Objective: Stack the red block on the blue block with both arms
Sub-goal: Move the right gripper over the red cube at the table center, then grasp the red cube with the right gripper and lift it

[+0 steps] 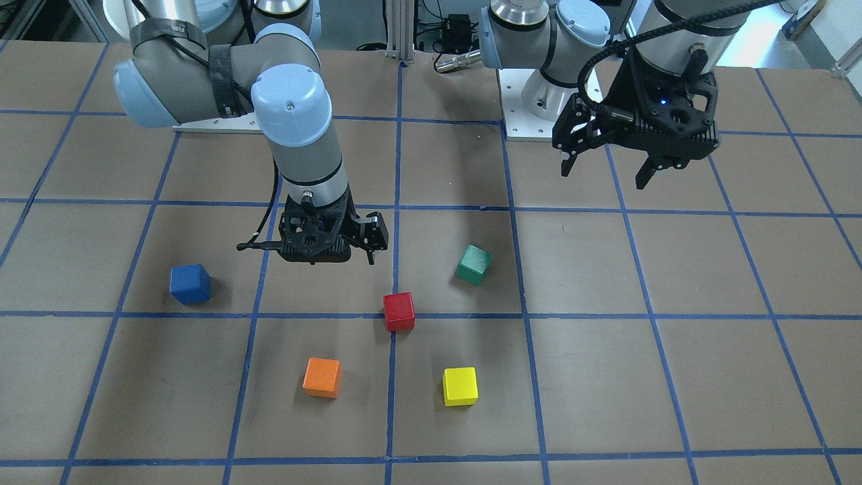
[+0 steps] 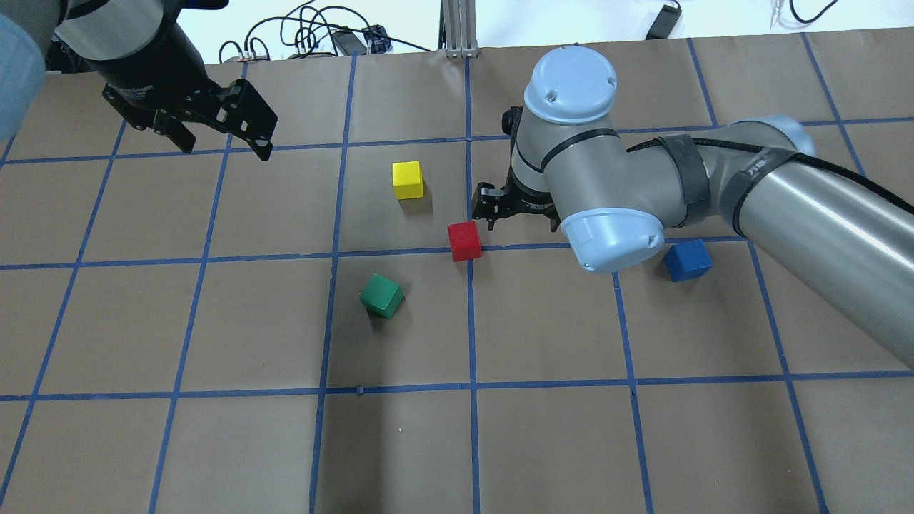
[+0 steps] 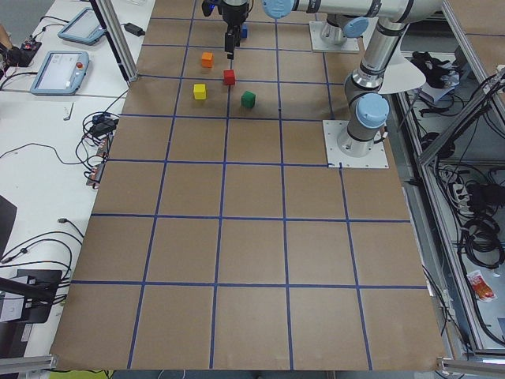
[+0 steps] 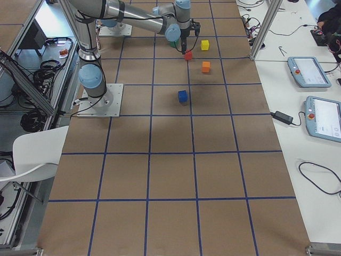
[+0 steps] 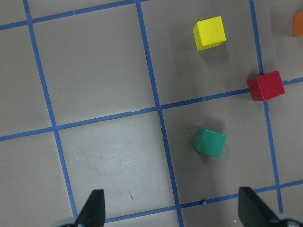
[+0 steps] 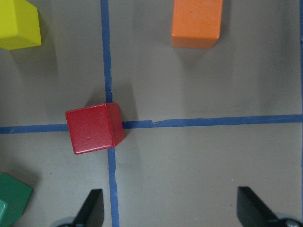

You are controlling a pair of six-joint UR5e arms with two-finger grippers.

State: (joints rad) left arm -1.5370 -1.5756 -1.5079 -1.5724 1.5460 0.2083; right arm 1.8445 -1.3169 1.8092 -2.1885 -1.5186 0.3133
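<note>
- The left gripper (image 2: 226, 150) hangs high over the table (image 2: 214, 321). Its jaws are spread wide with nothing between them, and every cube lies off to its right.
- In the left wrist view, the green block (image 5: 209, 142) sits ahead of the left gripper, a little right of its midline. The yellow block (image 5: 209, 32) lies farther ahead on the same side. The red block (image 5: 266, 85) is further right again, well apart from this gripper.
- The red block rests flat on the table where two blue tape lines (image 6: 213, 120) cross. Its top is bare.
- The right gripper (image 6: 169, 191) hovers above the table just beside the red block, with its jaws wide apart and empty. In the right wrist view the red block lies ahead of the jaw on that view's left, off the midline; it is not between the jaws and nothing touches it.
- The orange block (image 6: 196, 21) lies farther ahead of the right gripper than the red one, slightly right of the midline.
- The blue block (image 2: 687, 260) stands alone on the far right, well apart from the right gripper on its right side, beyond the right arm (image 2: 785, 193) — its top is bare.
</note>
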